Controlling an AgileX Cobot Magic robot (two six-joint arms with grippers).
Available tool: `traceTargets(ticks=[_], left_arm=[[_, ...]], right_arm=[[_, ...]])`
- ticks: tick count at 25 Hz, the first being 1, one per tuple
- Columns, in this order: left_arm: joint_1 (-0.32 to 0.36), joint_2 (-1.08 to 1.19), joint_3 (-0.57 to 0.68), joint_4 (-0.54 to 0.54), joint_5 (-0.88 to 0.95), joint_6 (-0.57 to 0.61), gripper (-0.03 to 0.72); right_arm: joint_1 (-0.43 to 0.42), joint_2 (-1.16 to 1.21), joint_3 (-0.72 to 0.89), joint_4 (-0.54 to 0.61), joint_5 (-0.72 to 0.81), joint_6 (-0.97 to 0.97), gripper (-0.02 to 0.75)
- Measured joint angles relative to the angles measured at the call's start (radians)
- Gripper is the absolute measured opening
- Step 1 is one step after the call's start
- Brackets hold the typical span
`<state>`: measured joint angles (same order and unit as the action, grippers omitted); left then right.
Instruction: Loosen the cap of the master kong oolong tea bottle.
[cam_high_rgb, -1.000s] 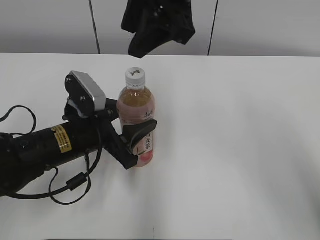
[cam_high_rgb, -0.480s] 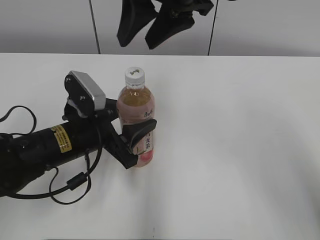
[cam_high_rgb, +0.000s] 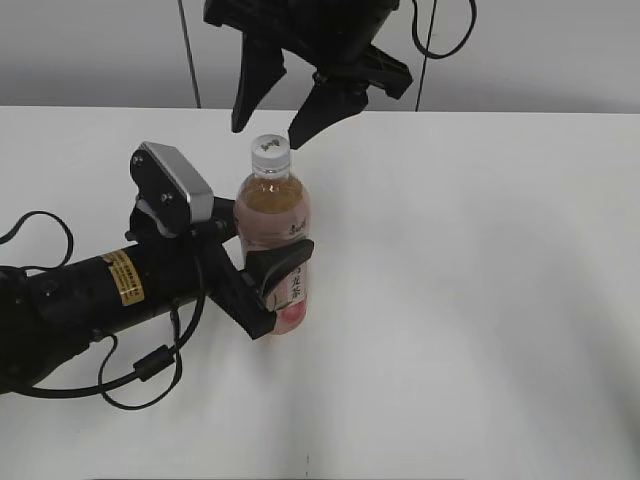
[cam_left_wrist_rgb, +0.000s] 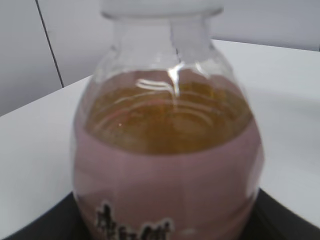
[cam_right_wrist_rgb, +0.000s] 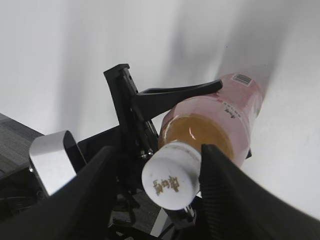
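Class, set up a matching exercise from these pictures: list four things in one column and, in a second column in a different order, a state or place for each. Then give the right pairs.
Things:
1. cap
2. master kong oolong tea bottle
3. left hand
4. right hand

States or places:
A. open, fingers spread above the cap
B. white, screwed on the bottle's neck
C. upright on the white table, amber tea inside
D. shut around the pink label

Pairs: 1-B, 2-C, 3-D, 4-A
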<state>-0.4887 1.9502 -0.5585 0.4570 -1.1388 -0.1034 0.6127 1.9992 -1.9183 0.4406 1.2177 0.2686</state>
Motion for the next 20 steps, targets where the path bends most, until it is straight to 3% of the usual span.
traceTargets(ticks=[8, 15, 20], left_arm=[[-0.001, -0.001, 0.000, -0.037, 0.012, 0.062, 0.405], [-0.002, -0.002, -0.008, -0.141, 0.030, 0.180, 0.405], [-0.002, -0.002, -0.008, -0.149, 0.032, 0.262, 0.405]], right_arm=[[0.002, 0.000, 0.010, 0.005, 0.001, 0.002, 0.403], [0.002, 0.000, 0.019, -0.004, 0.002, 0.003, 0.403], [0.002, 0.000, 0.019, 0.001, 0.002, 0.003, 0.402]])
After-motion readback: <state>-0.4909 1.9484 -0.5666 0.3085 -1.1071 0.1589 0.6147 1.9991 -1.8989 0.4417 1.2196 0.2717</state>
